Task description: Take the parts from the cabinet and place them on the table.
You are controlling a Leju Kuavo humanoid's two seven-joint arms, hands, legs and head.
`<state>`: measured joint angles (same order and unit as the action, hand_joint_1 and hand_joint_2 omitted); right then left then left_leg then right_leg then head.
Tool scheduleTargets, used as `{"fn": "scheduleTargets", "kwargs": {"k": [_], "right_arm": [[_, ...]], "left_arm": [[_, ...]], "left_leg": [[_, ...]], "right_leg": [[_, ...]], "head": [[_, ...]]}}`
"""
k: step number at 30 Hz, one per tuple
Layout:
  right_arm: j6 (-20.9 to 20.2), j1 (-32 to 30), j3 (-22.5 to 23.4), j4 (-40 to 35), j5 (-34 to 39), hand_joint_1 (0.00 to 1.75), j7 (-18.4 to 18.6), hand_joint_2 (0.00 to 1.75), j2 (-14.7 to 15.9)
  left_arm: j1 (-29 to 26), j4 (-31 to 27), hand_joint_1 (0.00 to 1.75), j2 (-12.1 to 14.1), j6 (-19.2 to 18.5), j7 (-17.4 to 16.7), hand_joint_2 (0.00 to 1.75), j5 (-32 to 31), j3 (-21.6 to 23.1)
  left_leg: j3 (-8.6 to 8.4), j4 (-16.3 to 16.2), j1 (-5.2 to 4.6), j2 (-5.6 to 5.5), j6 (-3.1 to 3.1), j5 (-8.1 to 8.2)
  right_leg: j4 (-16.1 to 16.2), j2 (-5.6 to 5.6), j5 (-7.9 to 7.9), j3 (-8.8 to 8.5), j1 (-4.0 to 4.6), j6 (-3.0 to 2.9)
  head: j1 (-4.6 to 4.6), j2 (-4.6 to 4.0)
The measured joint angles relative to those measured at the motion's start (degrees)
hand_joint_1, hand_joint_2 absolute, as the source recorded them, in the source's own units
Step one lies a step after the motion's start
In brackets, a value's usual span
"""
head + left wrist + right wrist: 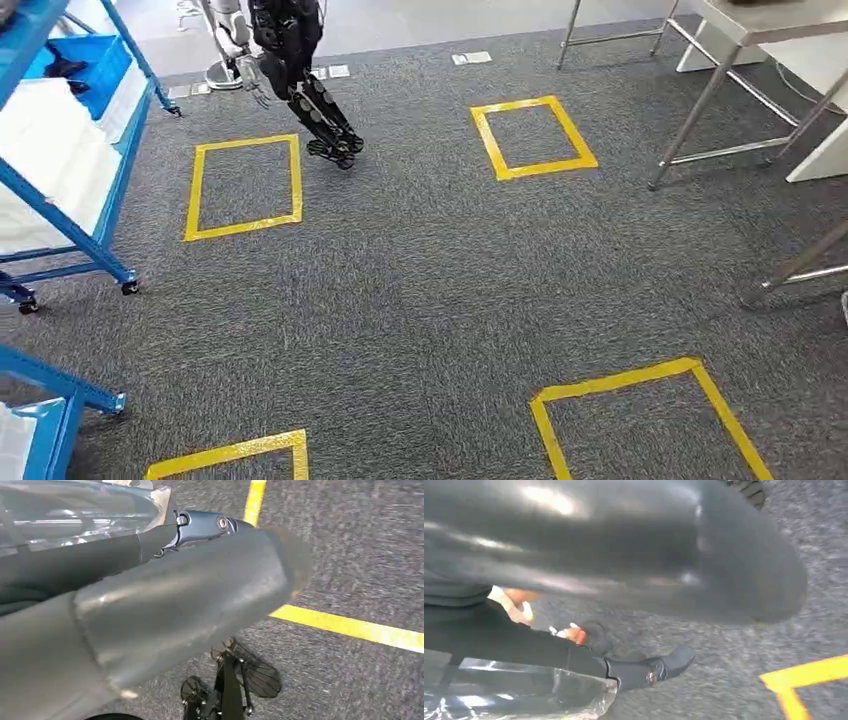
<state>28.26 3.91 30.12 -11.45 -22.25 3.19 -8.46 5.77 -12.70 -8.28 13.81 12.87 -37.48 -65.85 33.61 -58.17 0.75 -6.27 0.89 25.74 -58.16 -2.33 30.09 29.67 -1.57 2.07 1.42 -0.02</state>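
The blue cabinet with white bins on its shelves stands at the left in the head view. A steel-legged table is at the far right. My left hand hangs over the carpet, thick grey thumb in front, a dark finger stretched straight behind it. My right hand hangs the same way, and carpet shows between its thumb and its straight finger. A sheet of clear glossy plastic lies along the far side of the left fingers, and clear plastic lies likewise by the right ones. What the plastic is cannot be told.
Grey carpet carries several yellow tape squares, such as one by the cabinet and another near the table. Another dark humanoid robot stands at the far side. A second blue rack sits at the near left.
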Motion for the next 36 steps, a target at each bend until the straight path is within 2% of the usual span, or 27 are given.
{"fn": "scheduleTargets", "kwargs": {"k": [2,3,4,5,7,8,9,10,12,13,14,18,19,20,21,23,24,25,26,27,28,29,30,33,34,35,36], "right_arm": [[0.0,0.2,0.0,0.0,-0.1,0.00,0.0,0.00,0.0],[0.1,0.3,0.0,0.0,-0.1,0.00,0.1,0.00,0.0],[0.1,0.2,0.0,0.0,-0.1,0.00,0.1,0.00,0.0],[0.2,0.2,0.0,0.0,-0.1,0.00,0.1,0.00,0.0],[0.4,-0.1,0.0,0.0,-0.2,0.00,0.1,0.00,-0.1],[0.4,-0.2,0.0,0.0,-0.2,0.00,0.1,0.00,0.0],[0.4,-0.2,0.0,0.0,-0.3,0.00,0.1,0.00,0.0],[0.4,-0.1,0.0,0.0,-0.3,0.00,0.1,0.00,0.0],[0.4,-0.1,0.0,0.0,-0.4,0.00,0.1,0.00,-0.1],[0.4,0.0,0.0,0.0,-0.4,0.00,0.1,0.00,-0.1],[0.4,0.0,0.0,0.0,-0.6,0.00,0.1,0.00,-0.2],[0.4,0.4,0.0,0.0,-0.9,0.00,0.1,0.00,-0.3],[0.4,0.4,0.0,0.0,-1.0,0.00,0.2,0.00,-0.2],[0.4,0.3,0.0,0.0,-1.1,0.00,0.2,0.00,-0.2],[0.4,0.2,0.0,0.0,-1.1,0.00,0.3,0.00,-0.3],[0.5,-0.1,0.0,0.0,-1.3,0.00,0.6,0.00,-0.2],[0.5,-0.2,0.0,0.0,-1.5,0.00,0.8,0.00,-0.2],[0.5,-0.3,0.0,0.0,-1.6,0.00,1.0,0.00,-0.2],[0.6,-0.4,0.0,0.0,-1.8,0.00,1.0,0.00,-0.1],[0.6,-0.3,0.0,0.0,-1.9,0.00,1.0,0.00,0.0],[0.7,-0.3,0.0,0.0,-2.4,0.00,1.3,0.00,0.0],[0.8,-0.4,-0.1,0.1,-2.6,0.00,1.5,0.00,0.0],[0.9,-0.3,-0.2,0.2,-2.8,0.00,1.7,0.00,-0.1],[1.1,0.0,-0.4,0.2,-3.3,0.00,2.1,0.00,0.0],[1.2,0.0,-0.5,0.2,-3.5,0.00,2.6,0.00,-0.1],[1.3,-0.1,-0.5,0.2,-3.5,0.00,2.8,0.00,-0.1],[1.3,-0.2,-0.5,0.2,-3.6,0.00,3.2,0.00,-0.2]], "left_arm": [[-0.3,0.0,0.00,0.0,0.0,0.0,0.00,0.0,0.0],[-0.4,0.0,0.00,0.0,0.0,0.0,0.00,0.0,0.0],[-0.4,0.0,0.00,0.0,0.0,0.0,0.00,-0.1,0.0],[-0.3,0.0,0.00,0.0,0.0,0.0,0.00,-0.1,0.0],[0.0,0.0,0.00,0.0,0.0,0.0,0.00,-0.2,0.0],[0.0,0.0,0.00,0.0,0.0,0.0,0.00,-0.2,0.0],[-0.1,0.0,0.00,0.0,0.0,0.0,0.00,-0.2,0.0],[-0.2,0.0,0.00,0.0,0.0,0.0,0.00,-0.2,0.0],[-0.3,0.0,0.00,0.0,0.0,0.0,0.00,-0.2,0.0],[-0.2,0.0,0.00,0.0,0.0,0.0,0.00,-0.2,0.0],[0.1,0.0,0.00,0.1,0.0,0.0,0.00,-0.2,0.0],[0.0,0.0,0.00,0.2,0.0,-0.1,0.00,-0.2,0.0],[-0.1,0.0,0.00,0.1,-0.2,-0.1,0.00,-0.2,0.0],[0.0,0.0,0.00,0.1,-0.4,-0.1,0.00,-0.2,0.0],[0.1,0.0,0.00,0.1,-0.5,-0.1,0.00,-0.2,0.0],[0.2,0.0,0.00,0.1,-0.6,-0.1,0.00,-0.3,0.0],[0.1,0.0,0.00,0.1,-0.6,-0.1,0.00,-0.3,0.0],[0.1,0.0,0.00,0.1,-0.6,-0.2,0.00,-0.3,0.0],[0.0,0.0,0.00,0.1,-0.6,-0.2,0.00,-0.3,0.0],[0.0,0.0,0.00,0.1,-0.6,-0.2,0.00,-0.4,0.0],[0.1,0.0,0.00,0.1,-0.6,-0.2,0.00,-0.5,0.0],[0.1,0.0,0.00,0.2,-0.6,-0.2,0.00,-0.6,0.0],[0.1,0.0,0.00,0.2,-0.6,-0.2,0.00,-0.8,0.0],[-0.2,0.0,0.00,0.2,-0.6,-0.2,0.00,-0.9,0.0],[-0.3,0.0,0.00,0.3,-0.6,-0.1,0.00,-1.0,0.0],[-0.3,0.0,0.00,0.3,-0.6,-0.2,0.00,-1.0,0.0],[-0.1,0.0,0.00,0.3,-0.7,-0.1,0.00,-1.0,0.0]], "left_leg": [[0.21,0.4,0.47,-0.65,-0.70,-0.44],[0.40,0.1,0.74,-0.56,-0.83,-0.27],[0.85,-1.2,0.48,2.54,-0.87,0.77],[2.21,-4.4,0.40,4.73,-0.95,2.89],[6.59,-13.9,0.42,5.74,-1.07,7.51],[8.41,-17.7,0.42,5.85,-1.06,8.81],[9.02,-19.1,0.42,5.90,-0.96,8.61],[8.07,-17.3,0.40,6.01,-0.69,7.24],[2.92,-8.2,0.16,7.01,0.08,2.92],[-0.21,-2.9,-0.24,9.33,0.72,1.49],[-0.99,-1.2,-0.90,11.13,0.80,2.13],[-0.68,-0.2,-1.37,8.34,1.73,1.27],[-1.37,0.7,-0.58,7.82,1.90,0.57],[-1.33,1.1,-0.60,7.16,2.16,0.39],[-1.13,1.1,-0.56,6.53,2.42,0.20],[-0.94,1.0,-0.60,4.93,2.44,0.14],[-0.96,1.0,-0.58,4.04,2.39,0.11],[-1.02,1.0,-0.54,3.25,2.32,0.08],[-1.07,0.9,-0.45,2.43,2.23,0.05],[-1.09,0.7,-0.32,1.59,1.94,0.09],[-1.02,0.4,-0.17,0.82,1.61,0.22],[-0.82,0.0,-0.32,0.25,1.06,0.45],[-0.59,-0.3,-0.51,-0.21,0.71,0.58],[-0.17,0.3,0.00,-1.31,-0.33,-0.01],[0.13,-0.4,0.22,-0.14,-0.45,0.43],[1.03,-2.4,-0.10,3.10,-0.58,1.93],[2.84,-6.3,-0.07,4.83,-0.78,4.31]], "right_leg": [[-0.1,0.68,-0.26,-0.51,0.46,-0.76],[0.2,1.35,-0.62,-0.53,-0.10,-1.34],[0.2,1.78,-0.71,-0.52,0.08,-1.58],[0.2,2.39,-0.65,-0.49,0.31,-2.23],[0.2,3.94,-0.53,-0.36,0.91,-2.69],[0.2,4.68,-0.46,-0.26,1.15,-2.79],[0.2,5.43,-0.42,-0.24,1.38,-2.86],[0.2,6.00,-0.35,-0.17,1.54,-2.96],[0.2,7.23,-0.12,-0.08,1.77,-3.23],[0.2,7.79,0.01,-0.59,1.82,-3.38],[0.2,8.33,0.27,-0.84,2.38,-3.02],[0.6,10.47,0.28,-1.42,2.31,-2.27],[-0.4,8.31,0.96,-0.72,2.24,-1.96],[-2.7,5.35,2.43,0.15,2.02,-2.11],[-6.9,3.83,4.38,2.09,1.76,-2.38],[-15.4,2.81,7.51,6.19,1.29,-2.42],[-17.5,2.72,7.69,7.32,1.11,-1.93],[-16.5,2.70,6.74,7.01,0.82,-1.24],[-13.1,2.58,4.84,5.54,0.53,-0.39],[-7.8,2.10,2.37,3.25,0.15,0.50],[-2.4,0.61,0.14,0.89,-0.30,1.15],[-0.5,-1.51,0.07,0.49,-0.44,1.17],[-0.2,-0.71,-0.28,0.62,-0.27,0.43],[-0.2,0.60,-0.60,0.03,0.28,-0.75],[0.1,1.33,-0.97,0.05,-0.40,-1.34],[0.1,1.80,-0.95,0.08,-0.21,-1.86],[0.1,2.54,-0.94,0.11,0.06,-2.44]], "head": [[-0.13,0.00],[-0.13,0.00],[-0.24,0.00],[-0.61,0.00],[-0.61,0.00],[-0.61,0.00],[-0.59,0.00],[-0.63,0.00],[-0.63,0.00],[-0.61,0.00],[-0.59,0.00],[-0.68,0.00],[-0.44,0.00],[-0.46,0.00],[-0.27,0.00],[-0.26,0.00],[-0.20,0.00],[-0.24,0.00],[-0.22,0.00],[-0.24,0.00],[-0.20,0.00],[-0.11,0.02],[-0.09,0.00],[-0.29,0.00],[-0.39,0.00],[-0.66,0.00],[-1.09,0.02]]}}
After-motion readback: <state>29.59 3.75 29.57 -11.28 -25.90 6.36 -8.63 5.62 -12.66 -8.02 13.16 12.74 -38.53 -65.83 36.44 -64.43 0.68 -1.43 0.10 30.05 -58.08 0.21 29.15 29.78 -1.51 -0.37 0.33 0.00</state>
